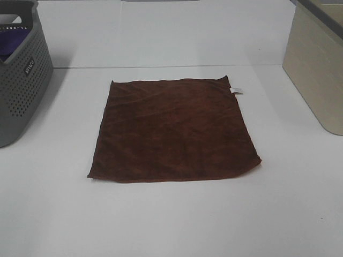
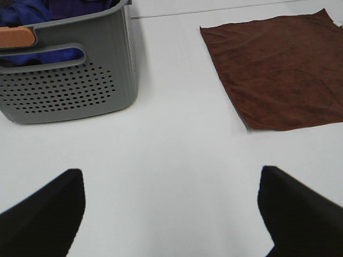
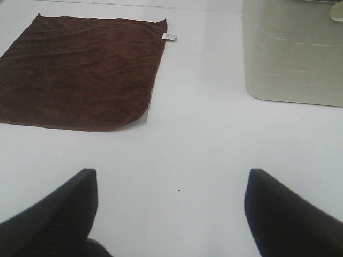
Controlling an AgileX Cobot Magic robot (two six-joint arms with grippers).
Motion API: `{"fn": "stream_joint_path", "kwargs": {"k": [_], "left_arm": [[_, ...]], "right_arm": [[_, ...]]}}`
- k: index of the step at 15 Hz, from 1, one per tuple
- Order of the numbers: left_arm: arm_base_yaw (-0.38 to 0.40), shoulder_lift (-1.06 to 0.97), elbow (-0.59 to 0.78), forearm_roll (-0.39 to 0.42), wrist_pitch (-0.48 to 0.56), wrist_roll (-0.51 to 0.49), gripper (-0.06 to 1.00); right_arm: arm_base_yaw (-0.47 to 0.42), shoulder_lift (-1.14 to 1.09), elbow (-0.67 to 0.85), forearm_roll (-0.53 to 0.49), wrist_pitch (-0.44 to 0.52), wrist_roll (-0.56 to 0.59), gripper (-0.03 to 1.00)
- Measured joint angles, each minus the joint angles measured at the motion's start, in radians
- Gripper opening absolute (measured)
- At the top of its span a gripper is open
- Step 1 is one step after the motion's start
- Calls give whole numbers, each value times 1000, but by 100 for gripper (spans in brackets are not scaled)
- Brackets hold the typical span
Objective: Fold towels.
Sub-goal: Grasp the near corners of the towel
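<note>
A dark reddish-brown towel (image 1: 172, 128) lies flat and unfolded in the middle of the white table, with a small white tag (image 1: 235, 89) at its far right corner. It also shows in the left wrist view (image 2: 281, 67) and in the right wrist view (image 3: 75, 69). Neither arm shows in the exterior high view. My left gripper (image 2: 171, 211) is open and empty, over bare table near the towel's front left corner. My right gripper (image 3: 171, 211) is open and empty, over bare table off the towel's front right corner.
A grey perforated basket (image 1: 21, 80) stands at the left edge, with purple cloth (image 2: 32, 10) inside. A beige bin (image 1: 316, 64) stands at the right edge. The white table (image 1: 171, 219) is bare in front of the towel.
</note>
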Motion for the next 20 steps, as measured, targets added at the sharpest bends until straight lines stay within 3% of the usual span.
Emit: {"fn": "stream_joint_path", "kwargs": {"k": [20], "left_arm": [[0, 0, 0, 0, 0, 0, 81]], "right_arm": [[0, 0, 0, 0, 0, 0, 74]]}}
